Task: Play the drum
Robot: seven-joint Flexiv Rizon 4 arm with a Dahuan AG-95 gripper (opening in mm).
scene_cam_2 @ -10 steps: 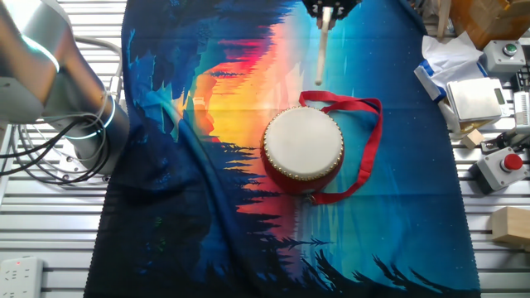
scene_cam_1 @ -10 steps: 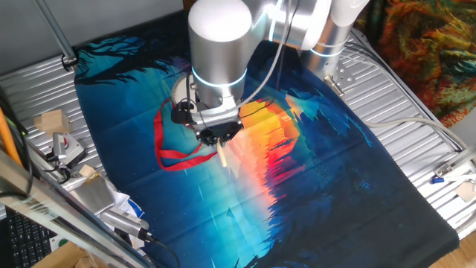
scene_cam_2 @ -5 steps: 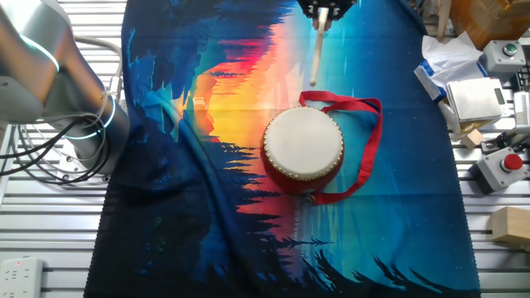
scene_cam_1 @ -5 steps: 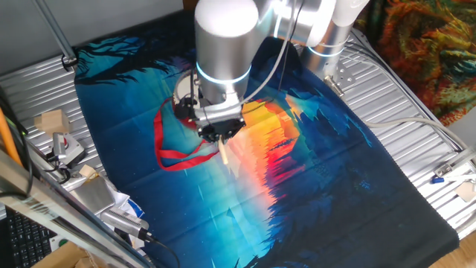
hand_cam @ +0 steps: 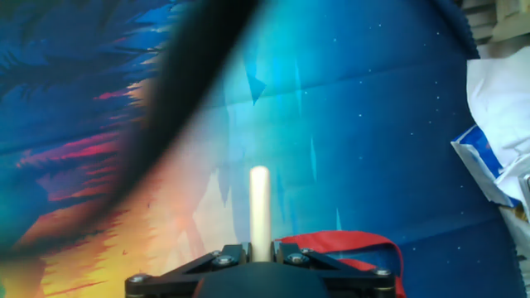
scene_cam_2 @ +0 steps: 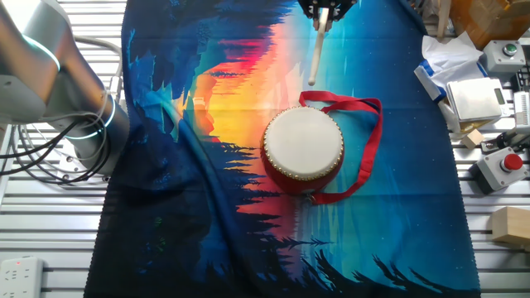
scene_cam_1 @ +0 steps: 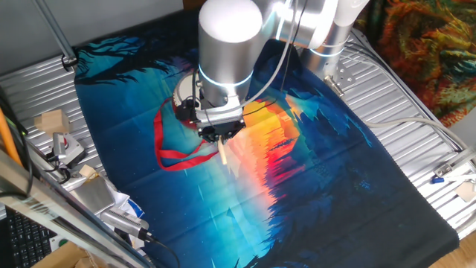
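The drum (scene_cam_2: 303, 145) sits on the printed cloth with its cream skin up, red sides and red ribbon (scene_cam_2: 374, 141) looped round it. In the one fixed view only its edge (scene_cam_1: 181, 95) shows behind the arm, with the ribbon (scene_cam_1: 159, 141) in front. My gripper (scene_cam_2: 323, 10) is shut on a thin pale wooden stick (scene_cam_2: 315, 54), whose tip hangs just beyond the drum's far rim, above the ribbon. In the hand view the stick (hand_cam: 260, 207) stands between my gripper's (hand_cam: 261, 248) jaws, with the ribbon (hand_cam: 356, 244) below right.
A grey box (scene_cam_2: 476, 99), white paper (scene_cam_2: 451, 54) and a red button unit (scene_cam_2: 501, 165) lie right of the cloth. Wooden blocks (scene_cam_2: 509, 225) (scene_cam_1: 50, 120) sit on the metal table edge. The arm base (scene_cam_2: 50, 91) stands at left.
The arm has shifted slightly, and the stick's tip has moved a little sideways. The drum has not moved.
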